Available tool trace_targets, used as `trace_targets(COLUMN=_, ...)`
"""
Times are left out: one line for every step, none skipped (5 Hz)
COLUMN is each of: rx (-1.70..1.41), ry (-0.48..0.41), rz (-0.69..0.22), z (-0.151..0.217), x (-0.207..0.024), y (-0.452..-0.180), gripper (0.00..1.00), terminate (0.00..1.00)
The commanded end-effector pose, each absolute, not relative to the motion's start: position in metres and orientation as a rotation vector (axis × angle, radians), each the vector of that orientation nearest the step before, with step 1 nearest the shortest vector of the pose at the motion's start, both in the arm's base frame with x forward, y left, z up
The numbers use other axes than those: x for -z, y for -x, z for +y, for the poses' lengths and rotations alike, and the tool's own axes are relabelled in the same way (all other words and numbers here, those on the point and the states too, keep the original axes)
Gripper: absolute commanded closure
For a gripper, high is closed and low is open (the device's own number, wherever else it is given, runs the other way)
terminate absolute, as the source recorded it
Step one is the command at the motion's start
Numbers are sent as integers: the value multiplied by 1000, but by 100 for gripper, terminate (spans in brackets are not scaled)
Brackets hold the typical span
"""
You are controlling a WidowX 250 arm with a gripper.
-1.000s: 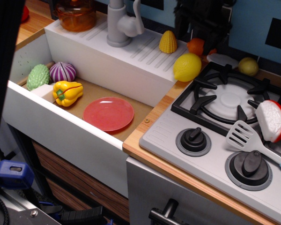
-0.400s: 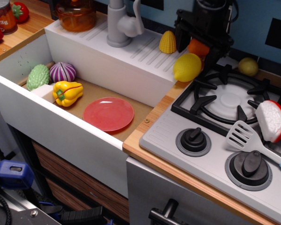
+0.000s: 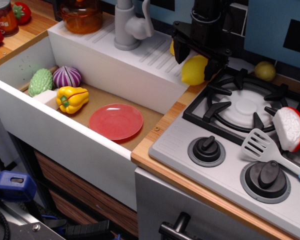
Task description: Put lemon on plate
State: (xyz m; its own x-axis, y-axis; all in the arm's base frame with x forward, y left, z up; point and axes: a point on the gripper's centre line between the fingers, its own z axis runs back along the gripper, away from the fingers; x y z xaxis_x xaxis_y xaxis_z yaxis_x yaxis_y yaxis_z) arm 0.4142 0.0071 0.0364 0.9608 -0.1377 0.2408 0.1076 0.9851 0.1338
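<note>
- At the counter's back edge, between sink and stove, the gripper (image 3: pixel 195 61) hangs over the lemon (image 3: pixel 193 70), its black fingers (image 3: pixel 179 52) apart and straddling the fruit.
- One finger stands left of the lemon, the other at its right end by the stove (image 3: pixel 240 135); I cannot tell if either touches it.
- Lemon rests on the wooden tabletop (image 3: pixel 182 107), just beside the burner grate.
- Plate (image 3: pixel 116 121) lies flat in the sink (image 3: pixel 65 135), well apart from the lemon.
- Left of the plate sit a yellow pepper (image 3: pixel 72 98), a purple onion (image 3: pixel 66 77) and a green vegetable (image 3: pixel 40 82).
- On the stove lie a spatula (image 3: pixel 270 152) and a red-and-white piece (image 3: pixel 291 128).
- Faucet (image 3: pixel 130 25) stands behind the sink.
</note>
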Motion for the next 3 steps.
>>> trace_targets(rx=124, ry=-100, rz=-302, z=15, x=-46, y=-423, gripper=0, terminate=0)
trace_targets(rx=79, ry=-107, rz=-277, z=16, x=-46, y=-423, gripper=100, terminate=0)
trace_targets(rx=76, ry=-88, rz=-258, z=16, x=-44, y=-418, gripper=100, terminate=0)
